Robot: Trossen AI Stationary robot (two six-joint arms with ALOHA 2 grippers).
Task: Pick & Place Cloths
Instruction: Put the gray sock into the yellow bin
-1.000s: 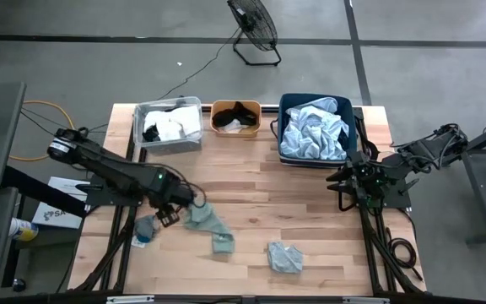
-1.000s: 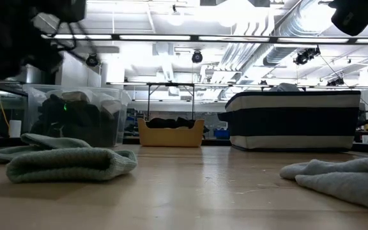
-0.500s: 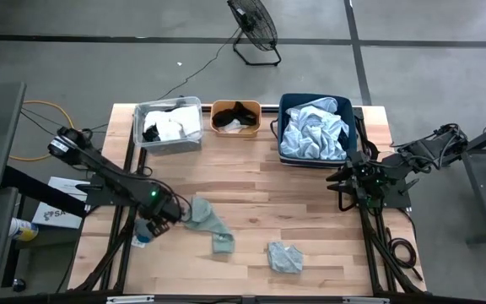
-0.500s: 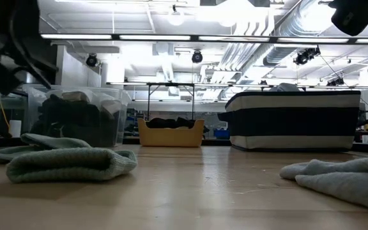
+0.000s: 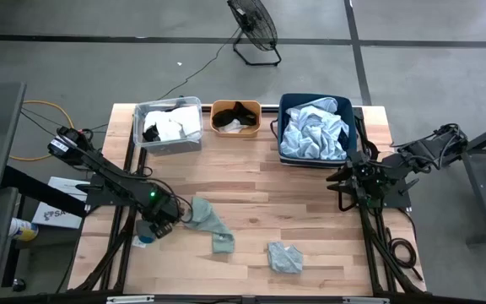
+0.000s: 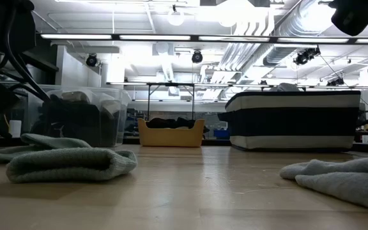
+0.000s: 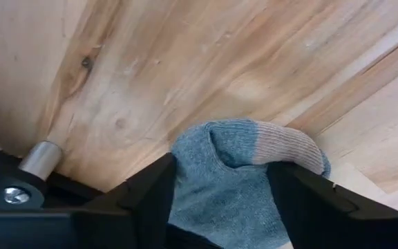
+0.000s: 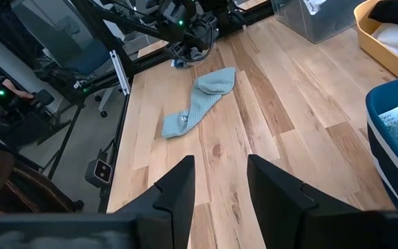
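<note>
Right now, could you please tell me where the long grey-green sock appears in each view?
High view: sock left of centre.
Low view: sock in left foreground.
Left wrist view: not in it.
Right wrist view: sock upper middle.
Shared landmark: orange bin.

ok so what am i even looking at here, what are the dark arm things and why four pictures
Two robot arms work at a wooden table, filmed from above, from table height, and from each wrist. The left gripper sits at the table's left edge, its fingers either side of a small blue-grey sock lying on the wood. The right gripper waits at the right edge, holding nothing. Two grey-green cloths lie loose. At the back stand a clear bin, an orange bin and a navy bin, with clothes in them.
</note>
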